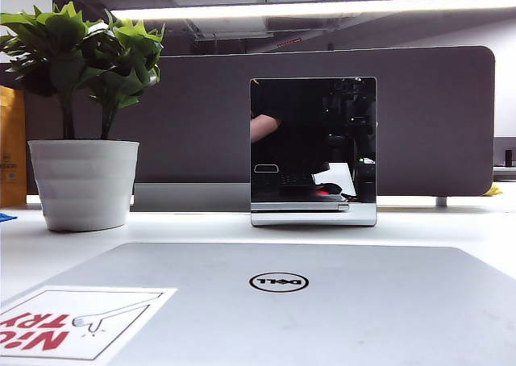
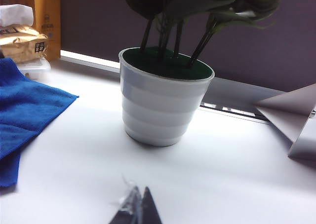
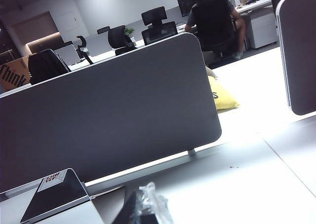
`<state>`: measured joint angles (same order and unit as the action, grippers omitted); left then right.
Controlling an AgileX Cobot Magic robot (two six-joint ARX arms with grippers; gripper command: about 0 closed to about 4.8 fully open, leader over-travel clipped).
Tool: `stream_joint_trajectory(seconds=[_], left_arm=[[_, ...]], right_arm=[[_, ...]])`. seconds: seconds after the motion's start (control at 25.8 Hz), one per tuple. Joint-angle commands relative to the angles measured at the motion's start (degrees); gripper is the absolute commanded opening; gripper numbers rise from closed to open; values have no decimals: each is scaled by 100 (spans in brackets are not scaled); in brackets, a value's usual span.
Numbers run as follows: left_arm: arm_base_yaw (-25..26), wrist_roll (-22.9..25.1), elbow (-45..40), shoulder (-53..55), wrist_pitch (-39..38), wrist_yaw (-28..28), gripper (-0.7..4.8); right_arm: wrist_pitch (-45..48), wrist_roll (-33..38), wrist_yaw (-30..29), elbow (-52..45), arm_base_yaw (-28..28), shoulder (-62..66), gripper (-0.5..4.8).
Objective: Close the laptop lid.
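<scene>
Since neither arm shows in the exterior view, the relation has to be read from the lid [image 1: 322, 318] itself: it fills the foreground of that view, silver outside up with the Dell logo [image 1: 279, 282] and the sticker [image 1: 76, 324], its long axis running side to side across the desk [image 1: 201, 225], and it looks nearly flat (no keyboard, screen or seam is visible, so I cannot tell whether it is fully down). The left gripper [image 2: 134, 210] hangs low over bare desk facing the pot [image 2: 160, 105]; only a dark tip shows, and its jaws are pressed together. The right gripper [image 3: 140, 209] sits higher, looking toward the grey divider [image 3: 113, 105], with crinkled film at its tip; its jaws are pressed together too. My judgement is that the 2 arms flank the lid, which lies back toward the robot from both tips, though I cannot tell which is nearer. Any remaining push would go downward on the broad face.
</scene>
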<state>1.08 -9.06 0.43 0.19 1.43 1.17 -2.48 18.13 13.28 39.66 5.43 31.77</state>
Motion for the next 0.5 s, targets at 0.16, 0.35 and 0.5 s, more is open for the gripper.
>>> stream_joint_trajectory(seconds=[0.16,0.35,0.5], left_arm=[[13,7,7,4,81,-4,-5],[13,278,7,4,81,17,-5],[13,343,7,4,77,15,-5]], right_arm=[[59,-15,-11,24,7,4,-1],[59,-15,-11,24,7,4,-1],[59,-15,-11,24,7,4,-1]])
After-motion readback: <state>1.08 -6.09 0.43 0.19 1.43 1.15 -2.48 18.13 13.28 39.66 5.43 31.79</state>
